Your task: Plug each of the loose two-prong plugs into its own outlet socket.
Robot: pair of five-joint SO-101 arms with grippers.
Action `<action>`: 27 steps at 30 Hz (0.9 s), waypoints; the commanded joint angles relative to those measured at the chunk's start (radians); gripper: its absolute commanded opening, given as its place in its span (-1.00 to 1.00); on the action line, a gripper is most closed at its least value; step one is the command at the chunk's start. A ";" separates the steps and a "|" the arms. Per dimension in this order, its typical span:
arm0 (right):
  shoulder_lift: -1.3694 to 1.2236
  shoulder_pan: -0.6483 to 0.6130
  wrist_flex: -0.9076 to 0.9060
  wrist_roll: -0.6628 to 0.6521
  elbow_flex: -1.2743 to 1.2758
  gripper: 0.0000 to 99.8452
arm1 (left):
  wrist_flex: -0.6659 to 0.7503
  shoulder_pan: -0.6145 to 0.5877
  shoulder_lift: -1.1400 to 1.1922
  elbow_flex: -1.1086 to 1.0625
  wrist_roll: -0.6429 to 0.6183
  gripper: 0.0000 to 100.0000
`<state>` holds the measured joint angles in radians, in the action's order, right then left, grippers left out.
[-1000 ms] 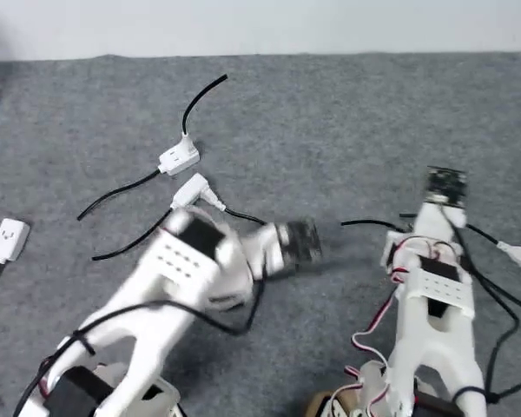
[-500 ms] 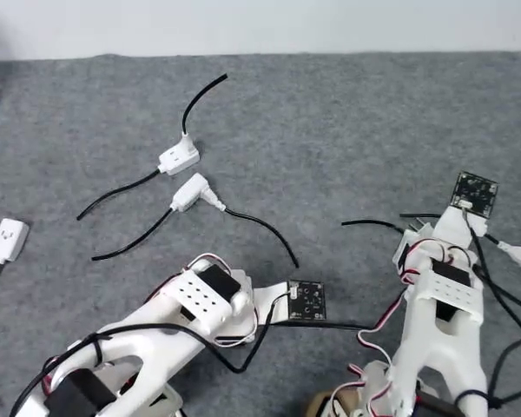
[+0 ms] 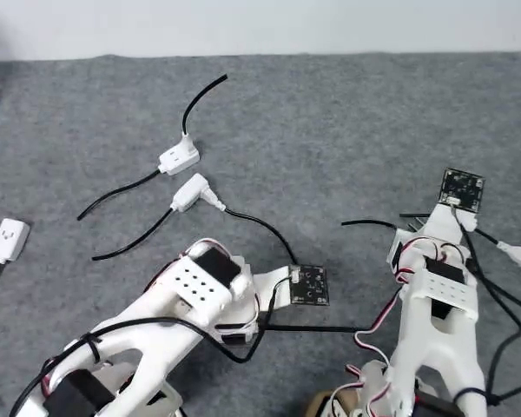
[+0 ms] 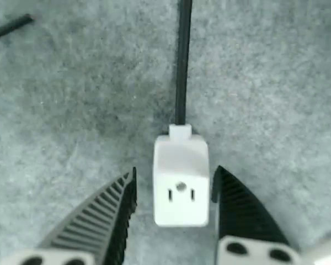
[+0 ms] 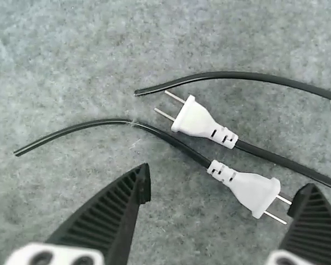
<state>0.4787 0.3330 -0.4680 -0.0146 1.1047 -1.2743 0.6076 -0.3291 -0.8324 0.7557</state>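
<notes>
A white outlet socket [image 4: 180, 179] lies on the grey carpet, slots facing the camera, its black cable [image 4: 181, 61] running straight away. My left gripper [image 4: 175, 174] is open and straddles it, one finger on each side, apart from it. Two white two-prong plugs [image 5: 201, 122] [image 5: 248, 187] lie side by side on black cords, prongs pointing opposite ways. My right gripper [image 5: 226, 182] hangs open above them with nothing held. In the high view another plug [image 3: 514, 253] lies at the right edge and a loose socket [image 3: 9, 239] at the left edge.
Two white connector bodies [image 3: 179, 158] [image 3: 188, 193] lie at the back left, each with black cord leaving both ends. Loose cord ends [image 5: 138, 92] [image 5: 19, 150] cross the carpet by the right arm [image 3: 434, 295]. The left arm [image 3: 191, 300] spans the front left.
The left arm's wrist swung back toward the table's front and settled over the socket. The right arm's wrist shifted slightly right, then part of the way back.
</notes>
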 commanded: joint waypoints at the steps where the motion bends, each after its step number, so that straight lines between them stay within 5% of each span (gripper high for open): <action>1: 0.016 -0.019 0.013 -0.014 -0.049 -0.22 | -0.094 0.002 -0.029 0.079 -0.060 -0.61; 8: 0.016 -0.019 0.013 -0.014 -0.049 -0.22 | -0.095 0.052 -0.164 -0.056 -0.066 -0.61; 14: 0.016 -0.019 0.013 -0.014 -0.049 -0.22 | 0.048 0.080 -0.255 -0.237 -0.117 -0.60; 27: 0.016 -0.021 0.013 -0.015 -0.049 -0.22 | 0.241 0.077 -0.018 -0.269 -0.123 -0.60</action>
<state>0.4787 0.3330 -0.4680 -0.0176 1.1047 -1.0871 0.6782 -0.4396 -1.0871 0.6375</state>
